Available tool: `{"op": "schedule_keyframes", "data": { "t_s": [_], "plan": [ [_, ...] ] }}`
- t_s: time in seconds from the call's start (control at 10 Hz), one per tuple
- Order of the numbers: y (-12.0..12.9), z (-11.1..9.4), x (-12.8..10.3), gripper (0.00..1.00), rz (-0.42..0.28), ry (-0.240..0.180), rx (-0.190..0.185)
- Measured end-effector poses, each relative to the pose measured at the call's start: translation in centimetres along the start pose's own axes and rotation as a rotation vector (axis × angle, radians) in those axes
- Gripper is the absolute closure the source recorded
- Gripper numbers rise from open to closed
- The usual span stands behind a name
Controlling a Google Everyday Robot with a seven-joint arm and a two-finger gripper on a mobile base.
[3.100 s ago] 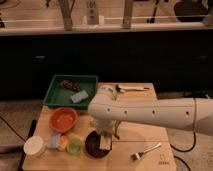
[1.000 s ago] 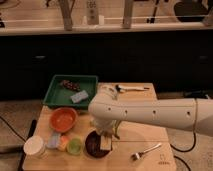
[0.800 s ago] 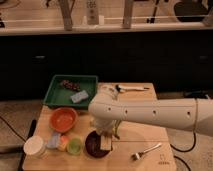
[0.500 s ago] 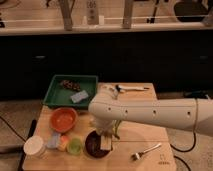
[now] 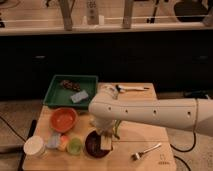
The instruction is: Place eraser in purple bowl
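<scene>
The purple bowl [image 5: 93,145] is small, dark and glossy, near the front edge of the wooden table [image 5: 150,135]. The eraser [image 5: 106,143], a pale tan block, is at the bowl's right rim, over or inside it. My gripper [image 5: 106,134] hangs from the thick white arm [image 5: 150,111] that reaches in from the right. It is directly above the eraser and seems to touch its top. The arm's bulk hides the wrist and part of the bowl's far rim.
An orange bowl [image 5: 63,119] sits left of the purple bowl. A small green cup [image 5: 75,145] and a white round container [image 5: 34,146] stand at the front left. A green tray [image 5: 60,97] holds a grey-blue block [image 5: 79,96]. A fork [image 5: 146,151] lies front right, another utensil [image 5: 131,89] at the back.
</scene>
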Motion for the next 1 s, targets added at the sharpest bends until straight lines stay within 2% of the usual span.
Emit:
{"op": "schedule_keyframes", "data": {
  "t_s": [1.0],
  "plan": [
    [-0.02,-0.05,-0.01,0.95,-0.019,-0.005,0.002]
  ]
}}
